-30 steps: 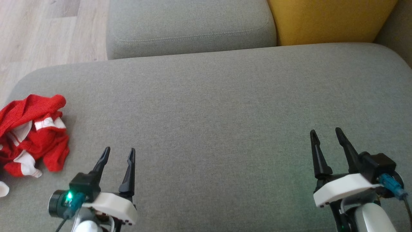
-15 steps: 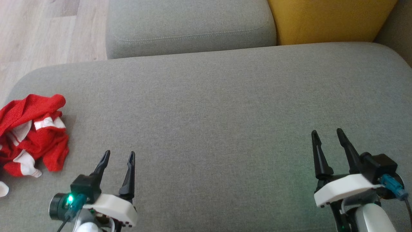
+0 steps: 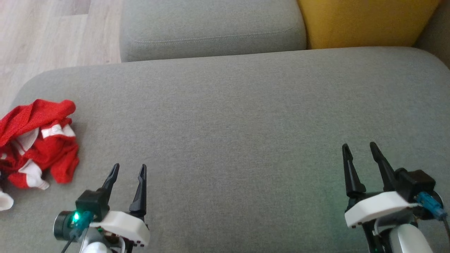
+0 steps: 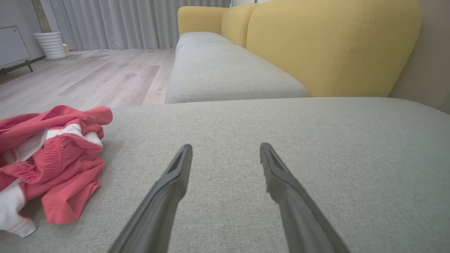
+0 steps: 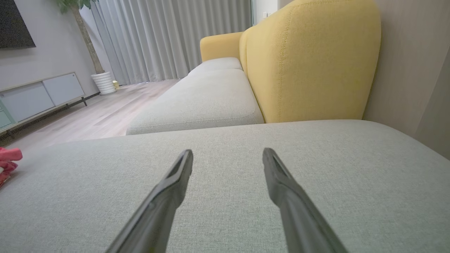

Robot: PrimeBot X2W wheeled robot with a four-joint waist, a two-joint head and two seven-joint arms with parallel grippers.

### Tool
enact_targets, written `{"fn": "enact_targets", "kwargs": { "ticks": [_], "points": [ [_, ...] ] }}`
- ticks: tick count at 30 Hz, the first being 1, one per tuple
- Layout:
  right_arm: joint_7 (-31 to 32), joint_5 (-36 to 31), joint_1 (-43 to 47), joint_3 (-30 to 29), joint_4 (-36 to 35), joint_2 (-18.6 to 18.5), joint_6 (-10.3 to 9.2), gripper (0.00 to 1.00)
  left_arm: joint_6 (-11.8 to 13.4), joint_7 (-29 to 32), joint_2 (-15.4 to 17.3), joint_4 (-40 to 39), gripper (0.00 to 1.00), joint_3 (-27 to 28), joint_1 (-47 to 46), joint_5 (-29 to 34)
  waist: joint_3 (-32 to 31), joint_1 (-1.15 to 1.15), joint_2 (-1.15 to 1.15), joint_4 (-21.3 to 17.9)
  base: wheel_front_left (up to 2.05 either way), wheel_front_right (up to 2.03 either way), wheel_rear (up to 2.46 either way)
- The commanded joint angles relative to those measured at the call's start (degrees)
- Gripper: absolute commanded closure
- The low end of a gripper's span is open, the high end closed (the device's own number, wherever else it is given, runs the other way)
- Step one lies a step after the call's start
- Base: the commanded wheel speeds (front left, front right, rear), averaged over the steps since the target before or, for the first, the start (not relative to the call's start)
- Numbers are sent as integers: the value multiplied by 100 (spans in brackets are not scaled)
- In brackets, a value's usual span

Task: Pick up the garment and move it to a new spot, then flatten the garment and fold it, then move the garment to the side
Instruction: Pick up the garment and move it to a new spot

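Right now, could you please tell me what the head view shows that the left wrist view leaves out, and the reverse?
The head view adds the right gripper, open above the cushion, and a green light on the left wrist. The left wrist view adds the grey curtains, a white planter and a low cabinet. Both share the crumpled red-and-white garment on the grey cushion, the left gripper with its fingers open, the yellow backrest and the wooden floor.

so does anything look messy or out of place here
Only the red and white garment: it lies crumpled in a heap at the left edge of the grey cushion. The left pincer and right pincer are open, clear of it.
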Motion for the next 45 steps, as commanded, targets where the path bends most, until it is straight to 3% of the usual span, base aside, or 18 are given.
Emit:
{"fn": "enact_targets", "kwargs": {
  "ticks": [1,9,25,33,45],
  "points": [
    [-53,-64,-83,96,-191,-21,44,0,10,-72,24,-171,0,205,-268,6,-1,0,0,75,0,0,0],
    [35,-258,-12,133,-415,-24,44,0,71,-72,23,-224,0,240,-352,103,5,0,0,657,0,0,0],
    [249,-444,87,387,-817,28,44,0,68,-72,36,-375,0,437,-389,90,34,0,0,2444,0,0,0],
    [271,-439,129,428,-846,38,44,0,52,-72,11,-432,0,499,-341,96,32,0,0,2755,0,0,0],
    [279,-403,144,424,-830,41,44,0,8,-72,-49,-472,0,596,-323,97,55,0,0,2829,0,0,0]
  ]
}}
